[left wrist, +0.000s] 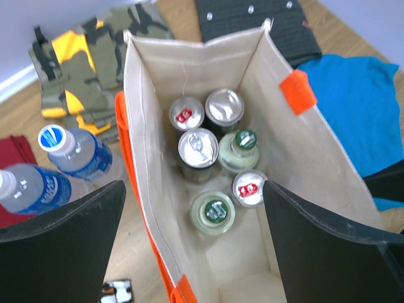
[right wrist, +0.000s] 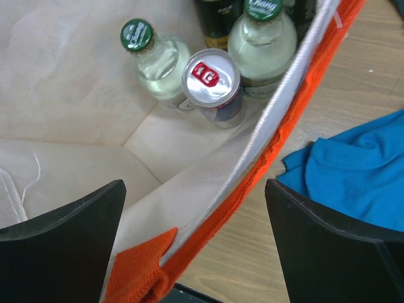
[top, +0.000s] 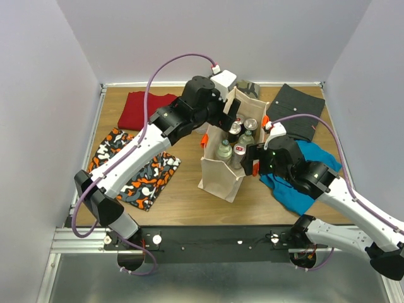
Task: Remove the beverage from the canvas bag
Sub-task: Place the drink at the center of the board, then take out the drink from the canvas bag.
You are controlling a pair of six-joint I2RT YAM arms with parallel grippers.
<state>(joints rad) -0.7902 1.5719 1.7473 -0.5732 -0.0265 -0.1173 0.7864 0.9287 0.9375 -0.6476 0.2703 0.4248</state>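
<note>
The tall beige canvas bag with orange handles (top: 221,177) stands upright mid-table and holds six drinks: silver-topped cans (left wrist: 197,148) and green-capped glass bottles (left wrist: 216,210). The left gripper (left wrist: 192,189) hangs spread and empty over its mouth. The right gripper (right wrist: 196,186), equally spread, hangs across its rim. Nothing is gripped yet. Only the left wrist view shows two blue-capped plastic water bottles (left wrist: 69,151) outside, just beside it.

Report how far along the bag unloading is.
Not done: two water bottles stand outside the canvas bag. In hand: nothing; the left hand hovers open over the bag's mouth, the right hand open astride its rim. Left: four cans and two green-capped bottles inside.
</note>
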